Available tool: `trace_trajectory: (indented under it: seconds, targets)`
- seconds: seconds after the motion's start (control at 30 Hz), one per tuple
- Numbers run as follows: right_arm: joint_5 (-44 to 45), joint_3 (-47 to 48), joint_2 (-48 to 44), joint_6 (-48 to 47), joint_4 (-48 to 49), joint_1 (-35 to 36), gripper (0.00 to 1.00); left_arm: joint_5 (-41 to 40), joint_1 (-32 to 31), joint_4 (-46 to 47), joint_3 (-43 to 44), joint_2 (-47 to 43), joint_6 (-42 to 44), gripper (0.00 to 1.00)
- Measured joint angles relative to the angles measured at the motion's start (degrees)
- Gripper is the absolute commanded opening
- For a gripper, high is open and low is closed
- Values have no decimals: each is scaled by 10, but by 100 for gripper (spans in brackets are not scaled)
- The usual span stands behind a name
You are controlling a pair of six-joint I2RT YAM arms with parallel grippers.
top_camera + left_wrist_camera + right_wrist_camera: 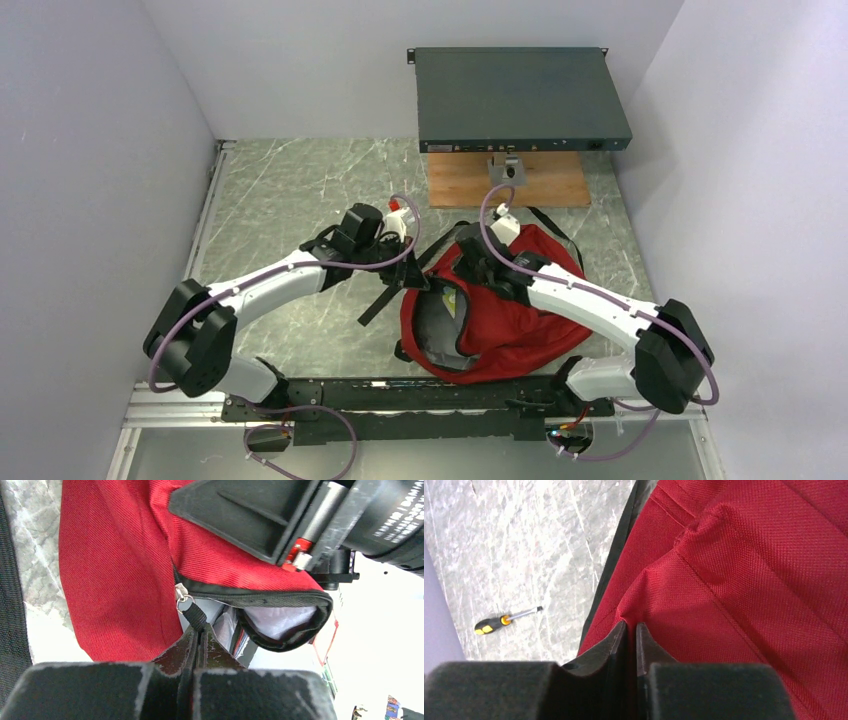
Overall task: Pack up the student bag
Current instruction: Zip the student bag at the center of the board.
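Note:
The dark red student bag [510,320] lies on the marble table between my two arms, its mouth open toward the left and showing grey lining [440,325]. My left gripper [405,275] sits at the bag's left edge, shut on the black zipper pull [196,615] just below the metal slider [182,597]. The left wrist view shows the gripper [200,632] and the black-trimmed opening [280,600]. My right gripper [470,262] is at the bag's top. In its wrist view the gripper [631,626] is shut on a pinched fold of the red fabric [749,570].
A yellow-and-black screwdriver [504,620] lies on the table beside the bag. A dark flat device box [520,98] rests on a wooden board [505,180] at the back. Black straps [385,295] trail off the bag's left side. Walls close in on both sides.

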Motion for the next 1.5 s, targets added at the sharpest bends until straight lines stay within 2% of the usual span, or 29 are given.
trace_trajectory:
  seconds: [0.03,0.27,0.47,0.57,0.7,0.73,0.77,0.87,0.9,1.1,1.17,1.2,1.23,1.27,1.3,1.33,1.5]
  targets:
    - [8,-3,5,7,6,2,0,1,0,-2,0,-4,0,0]
    - [72,1,50,18,62,18,0,-2,1,-23,-7,-49,0,0]
    - [119,11,84,0,127,31,0,-26,6,-14,-70,-146,-21,0]
    - [129,20,100,-18,148,36,1,-39,6,21,-115,-196,-50,0]
    - [132,33,104,-84,167,31,32,-22,-3,25,-144,-222,-81,0]
    - [129,39,104,-99,166,29,46,-17,-7,20,-146,-225,-82,0]
    - [123,50,103,-126,160,26,55,-16,-11,12,-145,-229,-82,0]
    - [86,71,79,-193,132,24,70,-18,-13,-12,-141,-241,-75,0]
    - [71,80,65,-212,107,26,72,-21,-13,-23,-136,-245,-70,0]
    - [1,137,-5,-262,-28,44,70,-50,-4,-85,-92,-250,-38,1]
    - [-38,135,-36,-265,-43,56,69,-72,2,-106,-84,-257,-29,10]
    - [-63,130,-53,-266,-40,66,67,-87,6,-118,-82,-263,-24,20]
    - [-86,124,-66,-265,-34,76,64,-104,10,-132,-81,-270,-19,24]
    - [-117,113,-83,-263,-14,89,58,-121,14,-146,-80,-278,-15,30]
    - [-137,105,-92,-263,-2,96,49,-138,18,-162,-79,-286,-13,33]
    - [-161,96,-98,-258,16,106,44,-154,23,-174,-78,-294,-12,36]
    - [-217,80,-55,-234,74,148,43,-213,60,-221,-78,-346,-14,53]
